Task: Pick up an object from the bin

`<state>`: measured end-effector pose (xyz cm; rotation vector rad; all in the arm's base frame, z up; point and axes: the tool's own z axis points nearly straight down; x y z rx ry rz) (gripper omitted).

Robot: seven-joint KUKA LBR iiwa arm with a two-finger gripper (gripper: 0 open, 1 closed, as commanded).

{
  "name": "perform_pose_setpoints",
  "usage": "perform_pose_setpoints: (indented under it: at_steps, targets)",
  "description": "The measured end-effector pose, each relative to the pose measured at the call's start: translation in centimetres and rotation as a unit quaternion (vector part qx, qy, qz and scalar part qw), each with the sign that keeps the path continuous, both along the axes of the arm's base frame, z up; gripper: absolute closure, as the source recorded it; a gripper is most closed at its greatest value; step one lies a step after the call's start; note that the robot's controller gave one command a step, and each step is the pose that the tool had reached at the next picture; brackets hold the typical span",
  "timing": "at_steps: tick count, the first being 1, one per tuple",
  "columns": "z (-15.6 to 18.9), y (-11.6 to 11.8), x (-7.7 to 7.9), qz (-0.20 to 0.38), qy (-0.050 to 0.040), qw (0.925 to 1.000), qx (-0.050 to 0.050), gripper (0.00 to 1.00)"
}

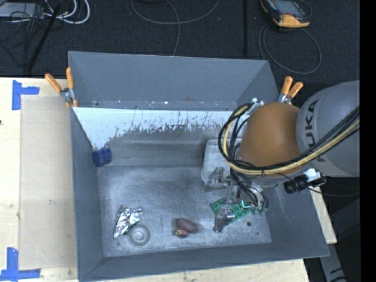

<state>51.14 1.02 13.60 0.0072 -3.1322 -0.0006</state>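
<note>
The big grey arm comes in from 3 o'clock and bends down into the grey metal bin. It has a round brown cover with black and yellow cables looped round it. The pincer hangs low over the bin floor, near the 4 o'clock corner. I cannot tell if the pincer is open or closed, and nothing can be seen in its grip.

The closest thing is a small brown oval lump. It lies on the floor at 9 o'clock from the pincer, near it but not touching.

Further out at 9 o'clock are a scrap of crumpled silver foil and a clear round plastic lid, just beside each other. A little blue block sits far off at 10 o'clock, by the bin's left wall.
</note>
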Motion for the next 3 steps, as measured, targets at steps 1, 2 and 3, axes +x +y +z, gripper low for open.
perform_pose_setpoints:
  at_steps: [1,2,3]
  targets:
    - [-6.0,-9.6,-1.1,0.071,-0.0072,0.9974,0.000,0.00]
    - [-5.6,-9.3,-0.8,0.072,-0.0128,0.9973,0.001,1.00]
    - [8.7,-9.0,-1.0,0.067,-0.0087,0.9977,-0.001,1.00]
